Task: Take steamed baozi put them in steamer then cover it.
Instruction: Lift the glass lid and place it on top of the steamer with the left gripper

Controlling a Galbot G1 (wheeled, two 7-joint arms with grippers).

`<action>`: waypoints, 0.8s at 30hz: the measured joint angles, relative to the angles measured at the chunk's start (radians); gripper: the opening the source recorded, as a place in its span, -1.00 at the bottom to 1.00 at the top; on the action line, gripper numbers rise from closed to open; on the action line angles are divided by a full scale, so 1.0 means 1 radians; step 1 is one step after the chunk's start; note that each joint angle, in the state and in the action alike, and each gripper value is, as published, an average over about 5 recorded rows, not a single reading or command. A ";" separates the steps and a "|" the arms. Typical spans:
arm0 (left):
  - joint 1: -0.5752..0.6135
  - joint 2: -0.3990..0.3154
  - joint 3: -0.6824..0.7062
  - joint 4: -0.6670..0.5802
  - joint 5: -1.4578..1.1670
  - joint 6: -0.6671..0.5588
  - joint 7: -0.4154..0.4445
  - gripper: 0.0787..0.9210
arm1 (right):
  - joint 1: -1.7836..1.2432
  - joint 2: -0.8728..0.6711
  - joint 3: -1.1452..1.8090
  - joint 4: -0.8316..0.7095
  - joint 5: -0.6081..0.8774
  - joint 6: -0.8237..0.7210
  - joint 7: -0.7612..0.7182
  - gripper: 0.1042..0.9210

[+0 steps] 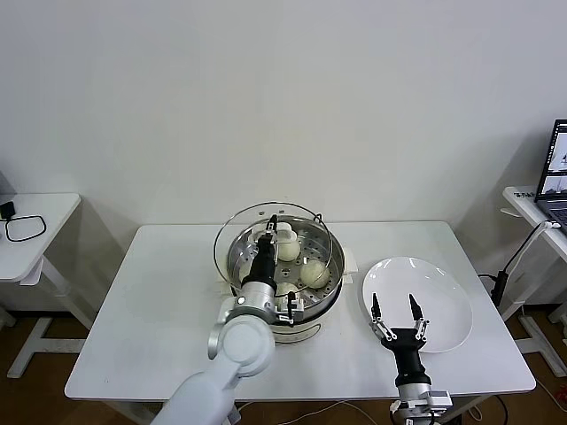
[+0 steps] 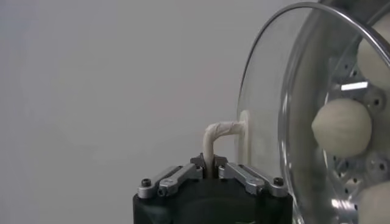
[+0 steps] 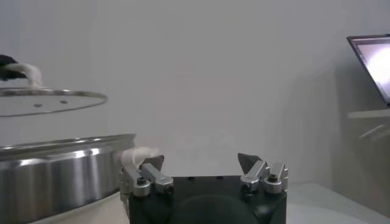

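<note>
Left gripper holds lid above steamer

Left gripper (image 2: 211, 165), frame centre, clamped on the white handle of the round glass lid (image 1: 232, 232), held just above the shiny stainless-steel steamer (image 1: 237, 266). Cream-white steamed baozi (image 1: 313, 273) sit inside it. Right gripper (image 1: 398, 316), fingers apart, lower right over the flat white plate (image 1: 443, 292) on the white worktop (image 1: 151, 310).

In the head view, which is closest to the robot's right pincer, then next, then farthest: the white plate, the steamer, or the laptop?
1. White plate: right beneath the right pincer.
2. Steamer: to its left, mid-table.
3. Laptop: far right, on another desk.
</note>
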 measured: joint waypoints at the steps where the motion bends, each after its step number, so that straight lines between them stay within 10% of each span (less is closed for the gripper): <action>1: -0.001 -0.005 0.003 0.009 0.004 0.001 -0.002 -0.74 | 0.000 0.000 -0.001 -0.001 -0.001 0.000 0.000 0.76; 24: 0.010 -0.074 0.043 0.077 0.046 0.012 -0.028 -0.74 | 0.003 0.004 -0.009 -0.014 -0.010 0.002 -0.001 0.76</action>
